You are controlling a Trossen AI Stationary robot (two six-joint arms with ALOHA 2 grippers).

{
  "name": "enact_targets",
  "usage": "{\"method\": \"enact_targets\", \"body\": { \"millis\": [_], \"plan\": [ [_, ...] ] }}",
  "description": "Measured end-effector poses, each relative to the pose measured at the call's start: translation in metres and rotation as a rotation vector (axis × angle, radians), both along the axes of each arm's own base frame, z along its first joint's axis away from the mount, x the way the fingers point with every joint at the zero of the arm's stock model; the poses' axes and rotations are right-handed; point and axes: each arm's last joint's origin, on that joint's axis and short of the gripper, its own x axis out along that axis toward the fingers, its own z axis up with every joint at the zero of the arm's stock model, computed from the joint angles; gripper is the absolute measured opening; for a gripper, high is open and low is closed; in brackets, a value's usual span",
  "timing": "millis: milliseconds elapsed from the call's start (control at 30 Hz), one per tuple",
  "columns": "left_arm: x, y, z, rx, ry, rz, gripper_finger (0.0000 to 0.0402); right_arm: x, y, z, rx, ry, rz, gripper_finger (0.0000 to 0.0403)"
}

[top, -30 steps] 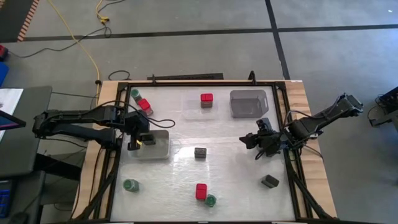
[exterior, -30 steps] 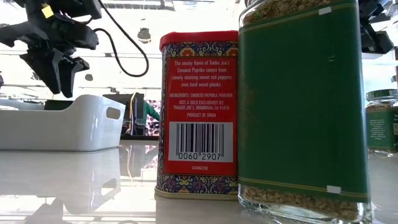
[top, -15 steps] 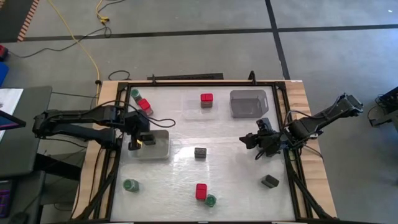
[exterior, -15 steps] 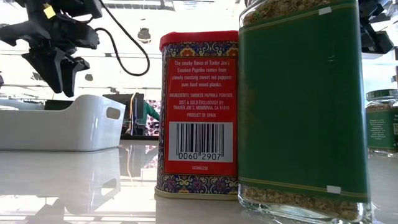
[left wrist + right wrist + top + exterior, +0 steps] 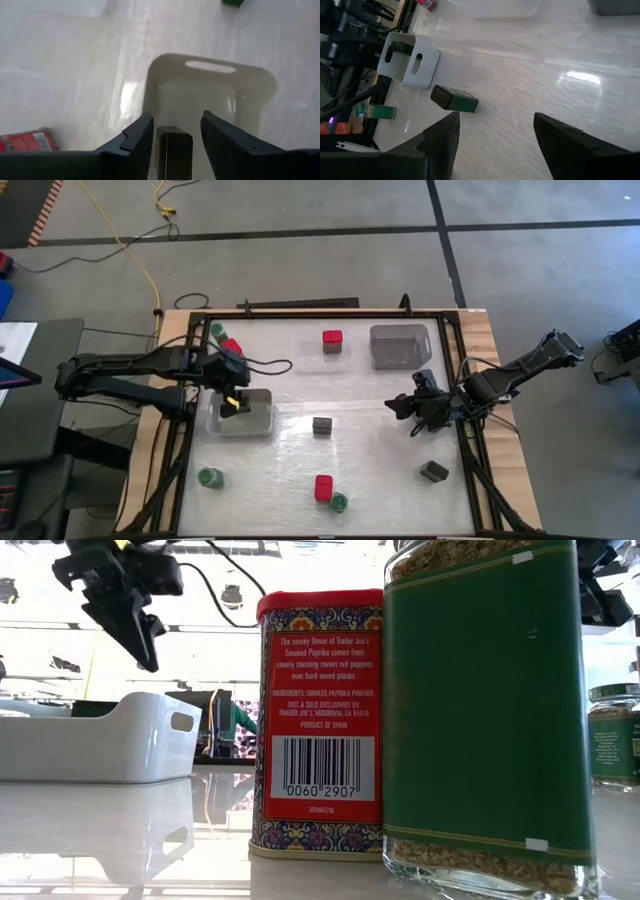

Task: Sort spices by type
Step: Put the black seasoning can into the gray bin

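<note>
Sorting under way: the left end effector (image 5: 233,395) hangs over the white tray (image 5: 262,420) at about nine o'clock on the table (image 5: 380,460), its fingers (image 5: 136,137) spread and gripping nothing, with a dark tin (image 5: 174,150) lying in the tray directly below and between them. The tin looks to be delivered, so the step in hand is judged to be clearing the tray; lifting straight up before swinging away would keep the fingers off the tray walls and the tin. The right end effector (image 5: 412,411) waits near three o'clock, fingers (image 5: 445,140) apart and empty. Unsorted spices are spread around: another tin (image 5: 322,424) at the centre, a third (image 5: 434,471) near four o'clock, a red block (image 5: 323,486) just beside a green jar (image 5: 339,502) at six o'clock, a second jar (image 5: 210,478) at seven o'clock, and a red block and jar (image 5: 225,340) at ten o'clock. One red block (image 5: 332,338) sits in the clear tray (image 5: 305,352) at twelve o'clock; the grey tray (image 5: 398,345) at one o'clock appears empty. The centre tin seems the nearest next pick, and its fellow already in the white tray argues for setting it down alongside, not on top.
</note>
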Motion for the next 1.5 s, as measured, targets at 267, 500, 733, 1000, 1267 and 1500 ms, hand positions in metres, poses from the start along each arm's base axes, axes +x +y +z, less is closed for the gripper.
{"method": "enact_targets", "body": {
  "millis": [267,500,733,1000,1267,1500],
  "plan": [
    [0.03,-0.002,-0.018,-0.019,0.134,-0.034,0.0136,0.0,0.0,0.0,0.0,0.0,0.0,0.028],
    [0.045,-0.004,-0.026,-0.013,0.192,-0.077,0.0112,0.0,0.0,0.0,0.0,0.0,0.0,0.028],
    [0.053,-0.005,-0.038,-0.017,0.262,-0.089,0.009,0.0,0.0,0.0,-0.001,0.0,0.0,0.028],
    [0.05,-0.005,-0.043,-0.026,0.335,-0.088,0.0087,0.0,0.0,0.0,-0.006,0.002,0.005,0.028],
    [0.046,-0.005,-0.043,-0.031,0.369,-0.085,0.0087,0.0,0.0,0.0,-0.014,0.005,0.012,0.028],
    [0.043,-0.005,-0.044,-0.037,0.396,-0.077,0.0087,0.0,0.0,0.0,-0.014,0.005,0.012,0.028]
  ]
}}
